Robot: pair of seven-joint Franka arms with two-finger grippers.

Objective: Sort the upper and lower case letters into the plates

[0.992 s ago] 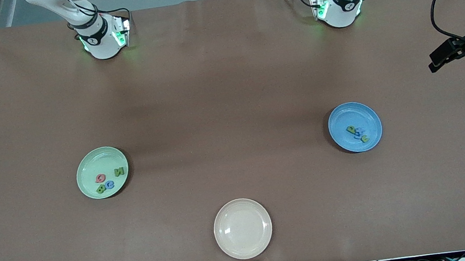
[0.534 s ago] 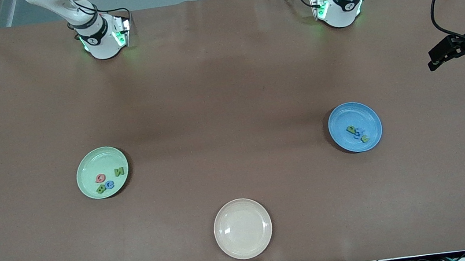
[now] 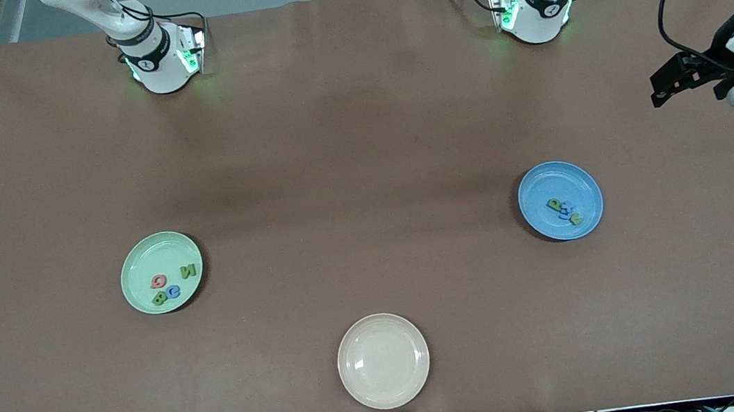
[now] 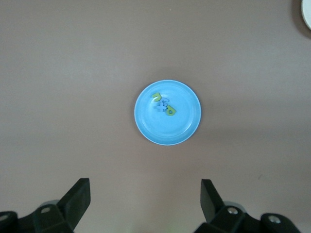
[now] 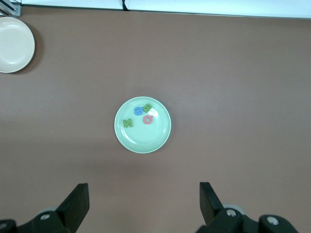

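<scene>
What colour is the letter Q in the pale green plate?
Pink; the small flat letter Q shows best in the right wrist view.

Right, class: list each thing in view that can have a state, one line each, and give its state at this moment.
Pale green plate: holds pink Q, green B, blue C, green N.
Blue plate: holds a cluster of small green and blue letters, bunched together.
Cream-white plate: empty.
Left gripper: open, holding nothing, high over the table.
Right gripper: open, holding nothing, high over the table.
</scene>
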